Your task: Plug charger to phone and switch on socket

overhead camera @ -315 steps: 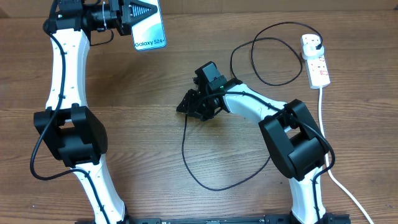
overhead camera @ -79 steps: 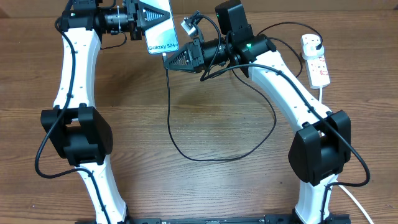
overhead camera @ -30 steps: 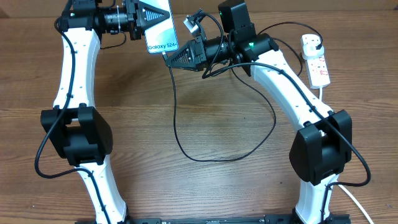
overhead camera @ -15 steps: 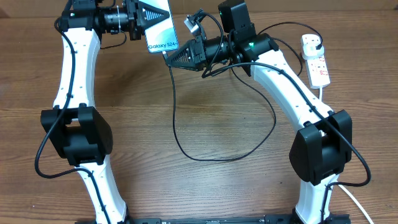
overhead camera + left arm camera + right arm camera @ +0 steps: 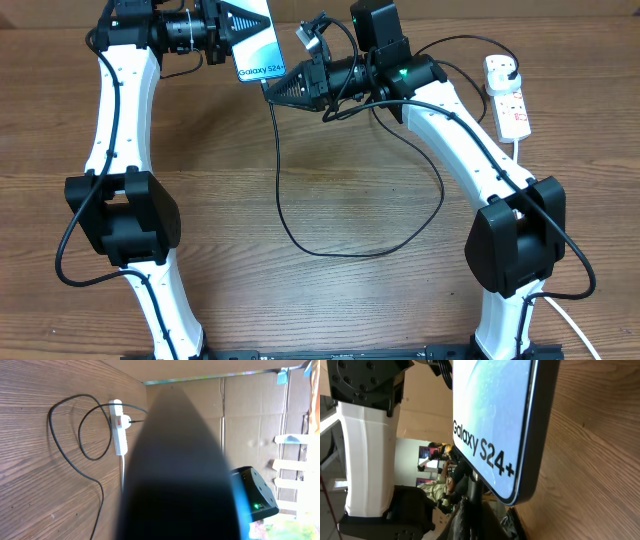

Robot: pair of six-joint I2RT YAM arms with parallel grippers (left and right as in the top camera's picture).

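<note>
Phone: was held clear of the desk at its far edge, screen lit, with "Galaxy S24+" readable near its lower end.
Left pincer: was clamped narrow on the phone's upper part.
Right pincer: was closed tight on the charger's connector end, right at the phone's lower edge.
Charger: its thin black cable dropped from the phone's lower edge, looped across the desk below the phone and ran off to the right of it.
Connector tip: was hidden between the fingers, so I could not tell whether it was seated in the phone.
Socket: lay flat well to the right of the phone, with a white plug in it and a red switch on top.
White lead: ran from the socket toward the near edge, away from the phone.
</note>
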